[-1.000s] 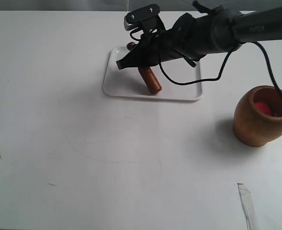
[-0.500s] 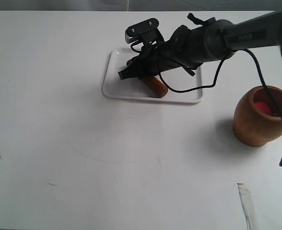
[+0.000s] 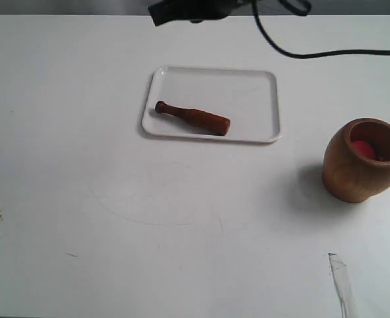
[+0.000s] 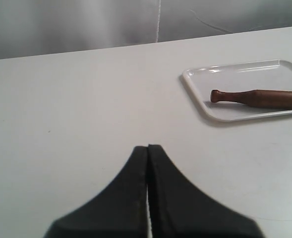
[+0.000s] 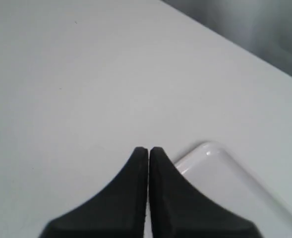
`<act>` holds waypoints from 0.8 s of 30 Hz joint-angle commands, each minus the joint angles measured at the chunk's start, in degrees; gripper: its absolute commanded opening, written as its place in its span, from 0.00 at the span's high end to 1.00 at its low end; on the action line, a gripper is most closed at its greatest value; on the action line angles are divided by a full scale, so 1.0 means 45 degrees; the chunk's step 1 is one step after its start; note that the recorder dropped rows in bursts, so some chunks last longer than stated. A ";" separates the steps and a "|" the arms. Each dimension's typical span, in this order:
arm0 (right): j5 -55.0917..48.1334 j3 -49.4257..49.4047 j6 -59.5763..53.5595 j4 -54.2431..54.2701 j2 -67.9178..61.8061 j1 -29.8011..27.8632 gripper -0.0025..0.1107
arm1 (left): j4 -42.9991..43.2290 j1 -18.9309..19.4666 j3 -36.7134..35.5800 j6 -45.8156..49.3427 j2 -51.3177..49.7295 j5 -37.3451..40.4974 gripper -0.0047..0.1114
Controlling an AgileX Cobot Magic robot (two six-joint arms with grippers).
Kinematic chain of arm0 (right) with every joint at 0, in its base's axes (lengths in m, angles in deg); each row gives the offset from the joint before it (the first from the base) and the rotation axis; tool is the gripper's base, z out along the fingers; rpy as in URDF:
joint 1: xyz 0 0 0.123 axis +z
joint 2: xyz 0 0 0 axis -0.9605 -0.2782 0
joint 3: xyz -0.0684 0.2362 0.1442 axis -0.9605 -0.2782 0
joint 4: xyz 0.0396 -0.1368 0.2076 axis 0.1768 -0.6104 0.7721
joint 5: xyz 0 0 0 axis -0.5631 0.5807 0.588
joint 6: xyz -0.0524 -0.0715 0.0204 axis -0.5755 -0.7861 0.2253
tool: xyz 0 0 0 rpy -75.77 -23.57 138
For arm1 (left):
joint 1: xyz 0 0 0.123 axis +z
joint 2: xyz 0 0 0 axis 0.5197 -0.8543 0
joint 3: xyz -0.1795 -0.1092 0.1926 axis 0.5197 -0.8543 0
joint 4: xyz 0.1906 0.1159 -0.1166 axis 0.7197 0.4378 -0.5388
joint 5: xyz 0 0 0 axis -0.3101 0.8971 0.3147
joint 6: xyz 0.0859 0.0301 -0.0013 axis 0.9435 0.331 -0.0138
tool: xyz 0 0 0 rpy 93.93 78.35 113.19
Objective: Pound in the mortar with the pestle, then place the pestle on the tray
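Reddish-brown wood, the pestle (image 3: 193,118) lies flat inside the white tray (image 3: 247,86), knob end toward the exterior view's left; the mortar (image 3: 363,173) stands well apart on the table (image 3: 82,199), a red object (image 3: 362,148) inside it. The right gripper (image 5: 148,151) hangs clear of the tray, jaws pressed together on nothing; the left gripper (image 4: 147,148) is likewise closed and empty

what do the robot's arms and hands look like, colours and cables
Both are matte black. The left hand and right hand each have two smooth wedge-shaped fingers, broad at the base and narrow at the tips. In the exterior view a thin black cable trails from the dark arm housing. No markings are visible.
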 commanded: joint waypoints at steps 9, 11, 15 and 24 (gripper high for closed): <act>0.2296 -0.5324 0.0069 -0.0255 0.6819 0.2200 0.98 | -0.0094 -0.0099 -0.0007 -0.0104 0.0016 -0.0038 0.96; 0.2891 -0.6364 0.0069 -0.0034 0.7873 0.2897 0.98 | -0.0094 -0.0099 -0.0007 -0.0104 0.0016 -0.0038 0.96; 0.3385 -0.8015 0.0069 0.0644 0.9918 0.4421 0.98 | -0.0094 -0.0099 -0.0007 -0.0104 0.0016 -0.0038 0.96; 0.1398 -0.9770 0.0069 0.2755 1.1812 0.6125 0.98 | -0.0094 -0.0099 -0.0007 -0.0104 0.0016 -0.0038 0.96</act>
